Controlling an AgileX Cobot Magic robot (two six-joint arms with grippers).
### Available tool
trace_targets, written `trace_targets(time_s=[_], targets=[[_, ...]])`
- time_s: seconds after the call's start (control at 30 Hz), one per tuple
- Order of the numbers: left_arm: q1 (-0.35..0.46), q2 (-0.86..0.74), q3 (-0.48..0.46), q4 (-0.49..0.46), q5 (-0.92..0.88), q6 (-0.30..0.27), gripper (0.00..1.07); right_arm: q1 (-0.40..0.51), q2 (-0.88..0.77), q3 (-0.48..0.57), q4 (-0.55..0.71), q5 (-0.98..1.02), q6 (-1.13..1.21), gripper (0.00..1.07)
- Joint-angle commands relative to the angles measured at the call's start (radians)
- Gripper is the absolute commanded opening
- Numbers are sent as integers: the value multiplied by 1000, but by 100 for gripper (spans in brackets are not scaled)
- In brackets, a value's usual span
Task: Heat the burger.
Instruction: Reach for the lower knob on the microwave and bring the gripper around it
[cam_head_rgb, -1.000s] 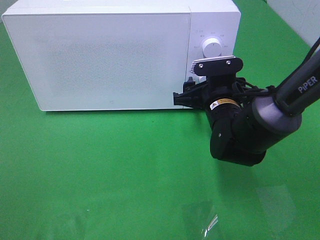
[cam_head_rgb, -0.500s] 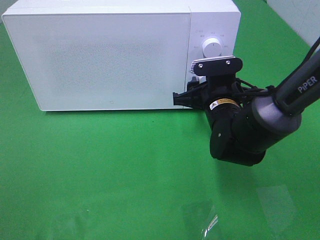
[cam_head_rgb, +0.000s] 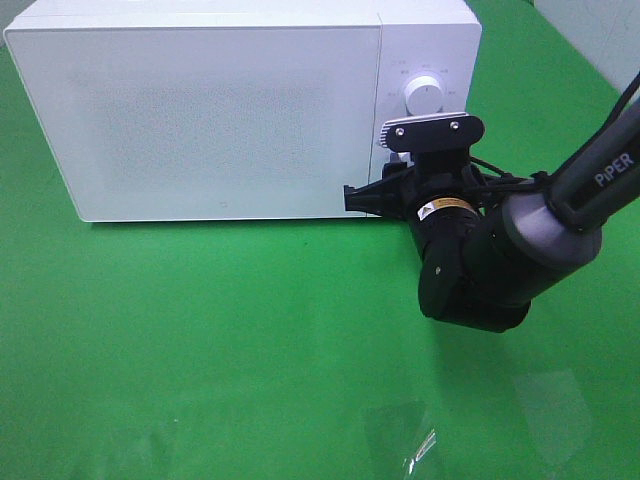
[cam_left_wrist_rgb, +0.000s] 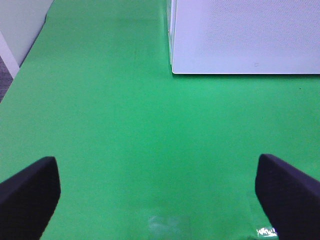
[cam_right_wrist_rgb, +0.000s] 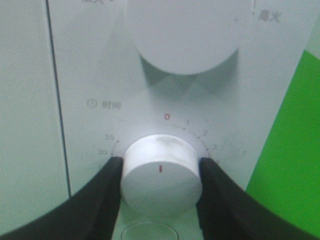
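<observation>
So here's what you're looking at. The white microwave (cam_head_rgb: 200, 110) is sitting toward the far edge of the green surface (cam_head_rgb: 200, 330), with its door (cam_head_rgb: 215, 120) closed and the control panel at its right end. The burger isn't showing in any of the views, so you can't tell where it is right now.

Your right arm (cam_head_rgb: 560, 200) is reaching in from the right edge of the surface and pointing its right hand (cam_right_wrist_rgb: 159, 167) straight at the control panel. In the wrist view that hand is pinching the lower knob (cam_right_wrist_rgb: 160, 182). One of the black fingers (cam_right_wrist_rgb: 102, 195) is lying against one flank of the knob and the other against the opposite flank, and both look like they're touching it. The red mark on the knob's face is pointing up near the red 0 on the dial. The upper knob (cam_right_wrist_rgb: 187, 35) is sitting just above it, apart from the fingers. From the high camera the wrist camera mount is covering most of the lower knob, so only the upper knob is clearly showing there.

Your left hand (cam_left_wrist_rgb: 157, 195) is hanging over bare green surface in front of the microwave's left corner. It's spread wide, gripping nothing and touching nothing.
</observation>
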Motion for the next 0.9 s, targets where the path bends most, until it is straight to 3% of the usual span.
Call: trace_targets(time_s=[0.03,0.2,0.27,0.43,0.63,0.9], targets=[[0,-16,5,-2,-16,3,98,-13,-10,-27,-57,-193,37,0],[0,-16,5,-2,-16,3,98,-13,-13,-27,-93,-214,207,0],[0,-16,5,-2,-16,3,98,-13,-23,-27,-114,-241,490,0],[0,-16,5,-2,-16,3,98,-13,-28,-27,-104,-243,737,0],[0,-16,5,-2,-16,3,98,-13,-28,-27,48,-242,1363,0],[0,-16,5,-2,-16,3,98,-16,-28,-27,97,-242,1632,0]])
